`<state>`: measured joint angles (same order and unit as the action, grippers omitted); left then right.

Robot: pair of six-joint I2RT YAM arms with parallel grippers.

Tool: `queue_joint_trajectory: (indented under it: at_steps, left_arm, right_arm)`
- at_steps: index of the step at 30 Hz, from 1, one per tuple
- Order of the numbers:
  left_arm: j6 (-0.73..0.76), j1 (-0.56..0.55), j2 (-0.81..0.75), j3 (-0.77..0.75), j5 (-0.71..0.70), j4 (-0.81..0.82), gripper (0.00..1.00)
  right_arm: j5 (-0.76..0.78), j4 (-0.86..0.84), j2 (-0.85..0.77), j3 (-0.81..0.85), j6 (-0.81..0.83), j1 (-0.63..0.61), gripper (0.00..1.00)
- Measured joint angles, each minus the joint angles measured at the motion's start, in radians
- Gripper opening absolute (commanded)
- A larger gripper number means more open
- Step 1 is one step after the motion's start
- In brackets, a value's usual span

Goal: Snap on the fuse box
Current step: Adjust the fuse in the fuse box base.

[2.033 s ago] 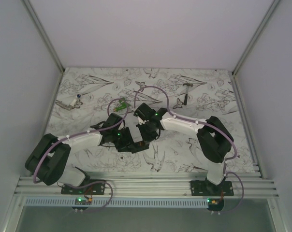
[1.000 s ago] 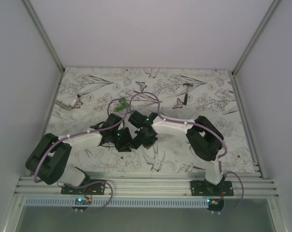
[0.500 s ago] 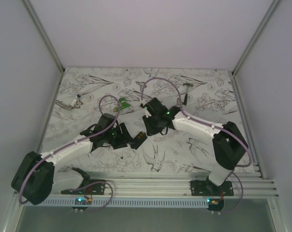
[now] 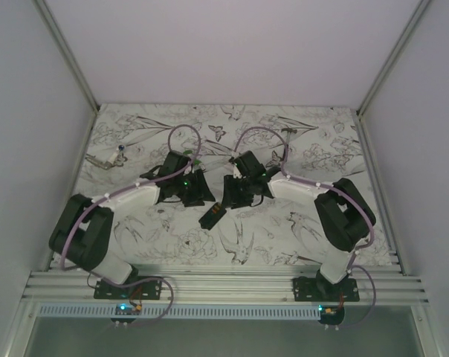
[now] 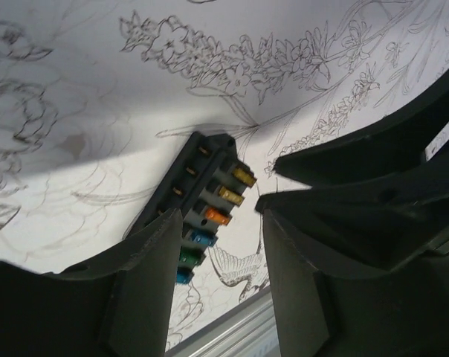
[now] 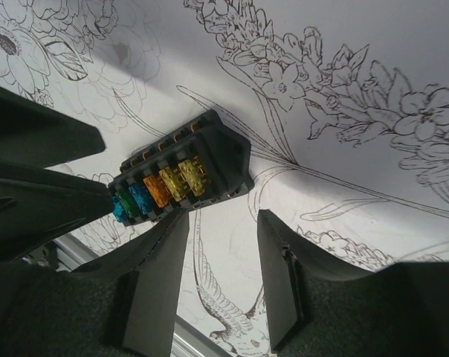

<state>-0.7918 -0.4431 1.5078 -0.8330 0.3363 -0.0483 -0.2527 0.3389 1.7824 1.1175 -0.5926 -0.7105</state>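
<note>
black plastic fuse box [image 4: 212, 216] is noted lying free on the patterned tabletop [image 4: 157, 245], long axis diagonal, near-left to far-right. it is placed between the two grippers, slightly toward the near edge. left gripper [image 4: 201, 195] and right gripper [image 4: 230, 201] are seen partly open, nothing gripped; the right is judged marginally nearer

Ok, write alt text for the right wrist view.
A black fuse box with a row of blue, orange and yellow fuses lies on the flower-printed table. The right pincer stands open in the foreground, holding nothing.
</note>
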Motion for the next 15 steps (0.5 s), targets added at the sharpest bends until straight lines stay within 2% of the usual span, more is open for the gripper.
queue_joint_trajectory:
  at_steps: [4,15]
  left_arm:
    - [0.022,0.000,0.085,-0.053,0.050,0.003,0.38]
    - [0.018,-0.003,0.146,-0.052,0.113,-0.005,0.35]
  right_arm:
    - [-0.039,-0.060,0.006,-0.036,-0.052,0.000,0.44]
    - [-0.106,-0.134,0.034,-0.041,-0.077,0.003,0.34]
